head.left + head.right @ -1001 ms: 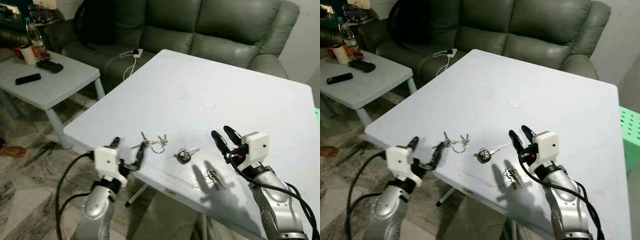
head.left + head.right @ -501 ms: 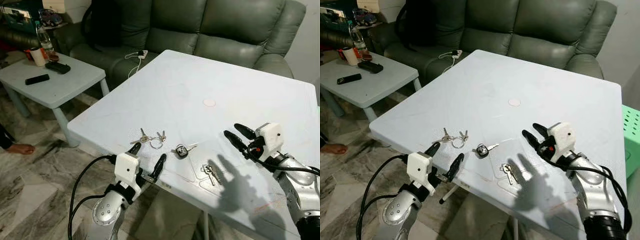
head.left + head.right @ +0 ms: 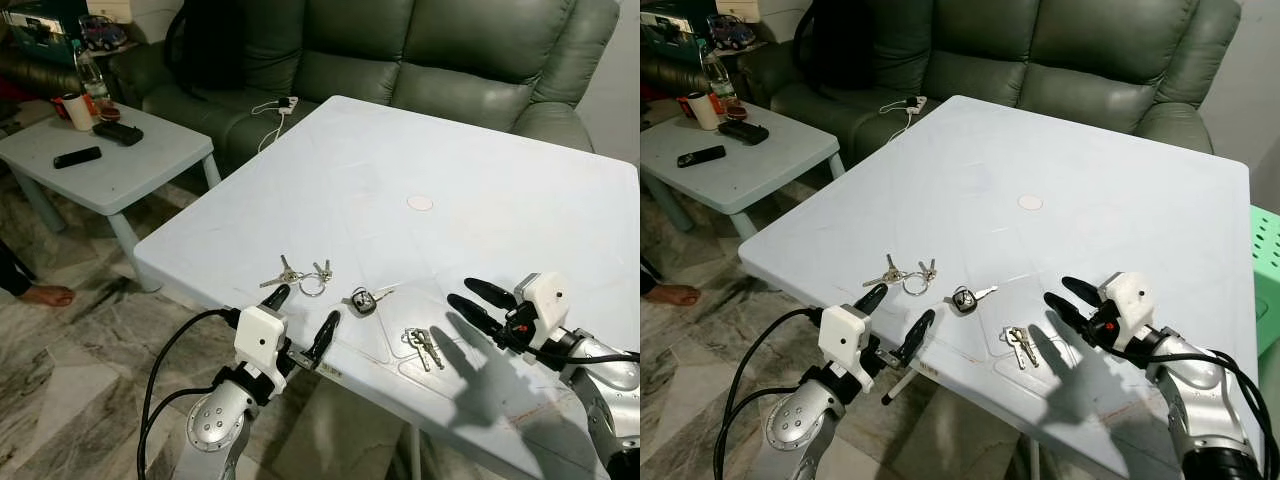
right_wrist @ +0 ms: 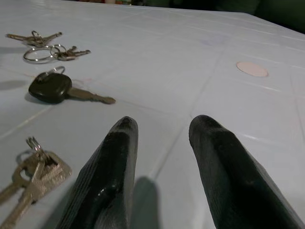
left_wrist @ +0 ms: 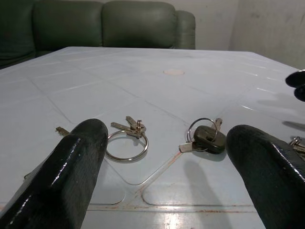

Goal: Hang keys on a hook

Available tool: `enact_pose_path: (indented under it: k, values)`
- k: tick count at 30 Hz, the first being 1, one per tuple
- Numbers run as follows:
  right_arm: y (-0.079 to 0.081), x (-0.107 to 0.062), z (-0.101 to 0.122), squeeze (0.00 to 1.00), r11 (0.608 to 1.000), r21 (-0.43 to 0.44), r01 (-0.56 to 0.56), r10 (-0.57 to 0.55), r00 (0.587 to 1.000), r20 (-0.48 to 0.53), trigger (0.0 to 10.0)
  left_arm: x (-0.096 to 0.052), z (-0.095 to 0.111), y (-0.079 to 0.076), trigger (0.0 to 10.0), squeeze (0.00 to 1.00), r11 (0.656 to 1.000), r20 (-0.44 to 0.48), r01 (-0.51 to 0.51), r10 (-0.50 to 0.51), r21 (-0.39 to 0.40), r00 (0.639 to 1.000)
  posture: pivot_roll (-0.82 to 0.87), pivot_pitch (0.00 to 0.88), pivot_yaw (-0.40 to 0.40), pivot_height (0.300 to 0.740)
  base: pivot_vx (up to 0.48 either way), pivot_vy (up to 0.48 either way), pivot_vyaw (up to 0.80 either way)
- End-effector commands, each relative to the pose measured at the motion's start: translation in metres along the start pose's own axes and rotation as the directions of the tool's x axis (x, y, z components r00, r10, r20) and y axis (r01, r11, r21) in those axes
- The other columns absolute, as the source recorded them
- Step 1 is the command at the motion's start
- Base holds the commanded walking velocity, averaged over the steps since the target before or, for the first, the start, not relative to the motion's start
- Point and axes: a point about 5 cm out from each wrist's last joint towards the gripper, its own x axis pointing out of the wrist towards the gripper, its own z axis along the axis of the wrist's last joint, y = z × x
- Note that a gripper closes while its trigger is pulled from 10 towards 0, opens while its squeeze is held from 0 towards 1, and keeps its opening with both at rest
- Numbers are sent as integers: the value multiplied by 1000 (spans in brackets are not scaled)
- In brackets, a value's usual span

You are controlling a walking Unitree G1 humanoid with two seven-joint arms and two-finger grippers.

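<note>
Hovering: L pincer (image 3: pixel 300 315), R pincer (image 3: pixel 465 303), both spread.

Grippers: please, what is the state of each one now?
Left gripper: open, holding nothing, at the table's near edge.
Right gripper: open, holding nothing, above the table.

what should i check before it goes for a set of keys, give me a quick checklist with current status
1. Left gripper open: ok, fingers wide apart at the table's near edge.
2. Right gripper open: ok, both fingers apart above the tabletop.
3. Keys lying free: ok; ring with loose keys, black-headed key and small key pair lie apart, untouched.
4. Nearest target: ok; the ring with loose keys lies just ahead of the left gripper, the small key pair beside the right gripper.
5. Hook located: cannot tell where it is.
6. Person's foot on the floor to the left: ok, away from both arms.
</note>
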Motion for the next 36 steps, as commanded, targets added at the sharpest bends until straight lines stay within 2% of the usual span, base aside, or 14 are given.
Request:
enact_pose_path:
  k: [1, 6, 15, 23, 36]
  values:
    - [-5, -7, 0, 0, 999, -16, 34, -34, 999, 5, 10000, 2, 3, 0, 10000, 0, 1000, 10, 10, -10, 5, 1000, -43, 51, -28, 721, 0, 0, 0]
    - [2, -13, -2, 0, 993, -106, 48, -46, 999, 27, 10000, 2, 2, 0, 10000, 0, 1000, 4, 19, -19, 6, 1000, -51, 52, -18, 721, 0, 0, 0]
    - [18, -15, 2, 0, 995, -101, -24, 29, 998, 47, 10000, 4, 1, -1, 10000, 0, 999, -5, 42, -42, -3, 999, -74, 56, -2, 721, 0, 0, 0]
    - [42, -1, 13, 0, 980, -131, -148, 160, 983, 86, 10000, 10, 2, -1, 10000, 0, 998, -1, 62, -62, -4, 998, -90, 51, 13, 721, 0, 0, 0]
    - [56, 8, 20, 0, 964, -155, -215, 228, 971, 72, 10000, 11, 3, 0, 10000, 0, 999, 4, 49, -49, -6, 999, -76, 51, -1, 721, 0, 0, 0]
